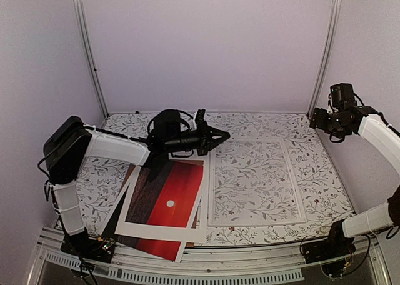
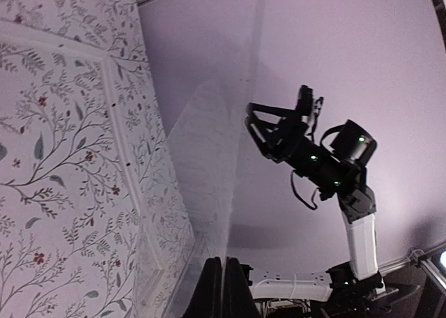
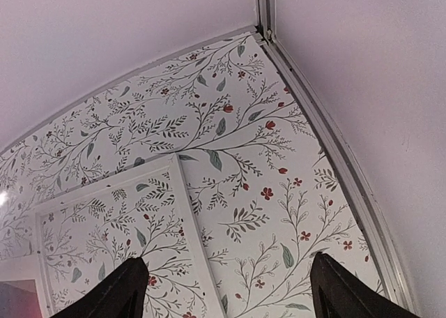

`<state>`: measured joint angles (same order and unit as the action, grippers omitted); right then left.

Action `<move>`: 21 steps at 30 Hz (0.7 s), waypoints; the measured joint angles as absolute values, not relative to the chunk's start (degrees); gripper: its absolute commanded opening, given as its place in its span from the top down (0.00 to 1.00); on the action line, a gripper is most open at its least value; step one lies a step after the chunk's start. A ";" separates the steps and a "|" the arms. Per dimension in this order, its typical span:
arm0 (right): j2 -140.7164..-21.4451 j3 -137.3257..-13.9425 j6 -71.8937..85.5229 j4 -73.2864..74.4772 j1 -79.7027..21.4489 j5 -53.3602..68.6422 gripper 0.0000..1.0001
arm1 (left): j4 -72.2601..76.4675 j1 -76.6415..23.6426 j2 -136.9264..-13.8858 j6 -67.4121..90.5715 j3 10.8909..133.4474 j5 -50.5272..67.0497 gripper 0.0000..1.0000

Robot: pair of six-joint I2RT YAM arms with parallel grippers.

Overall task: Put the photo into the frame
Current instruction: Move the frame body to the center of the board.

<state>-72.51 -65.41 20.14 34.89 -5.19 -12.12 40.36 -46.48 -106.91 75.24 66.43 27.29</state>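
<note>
The photo [image 1: 181, 188], red sky with a small white sun, lies flat at the table's front left, partly covered. The thin white frame [image 1: 256, 222] lies flat right of it; its rail also shows in the left wrist view [image 2: 115, 123] and the right wrist view [image 3: 188, 199]. My left gripper [image 1: 215, 137] hovers by the frame's far left corner. In its wrist view the gripper [image 2: 224, 279] is shut on the edge of a clear pane [image 2: 209, 144] that stands tilted up. My right gripper [image 1: 322, 119] is raised at the far right, open and empty [image 3: 230, 297].
A wide white window mat [image 1: 134, 200] lies askew over the photo, with a dark brown backing board [image 1: 147, 172] beneath them. Metal posts [image 1: 90, 54] and lilac walls enclose the floral table. A metal rail [image 1: 206, 260] runs along the near edge.
</note>
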 measured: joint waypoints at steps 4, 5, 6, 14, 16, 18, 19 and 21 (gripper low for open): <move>-73.87 -65.36 19.68 34.98 -5.19 -11.35 0.17 | 40.80 -46.22 -116.27 77.49 64.49 27.16 1.00; -74.32 -65.25 19.59 34.92 -5.19 -11.14 0.17 | 40.34 -46.22 -117.89 77.60 63.92 27.16 1.00; -74.76 -65.06 19.51 34.89 -5.19 -10.76 0.17 | 39.31 -46.19 -119.00 77.58 63.61 27.16 1.00; -76.82 -61.84 19.33 34.37 -5.19 -6.98 0.18 | 33.15 -46.00 -119.68 70.81 64.16 25.82 1.00; -77.08 -60.93 19.33 33.80 -5.19 -5.58 0.18 | 30.50 -45.95 -119.57 68.10 64.93 25.06 1.00; -77.52 -60.12 19.33 33.28 -5.19 -4.78 0.18 | 28.05 -45.95 -119.37 65.06 65.60 23.92 1.00; -77.91 -59.64 19.35 32.99 -5.19 -4.16 0.18 | 26.85 -45.95 -118.96 63.40 65.65 23.11 1.00; -78.63 -58.98 19.35 32.62 -5.21 -3.49 0.18 | 25.04 -45.95 -117.97 60.80 65.65 21.76 1.00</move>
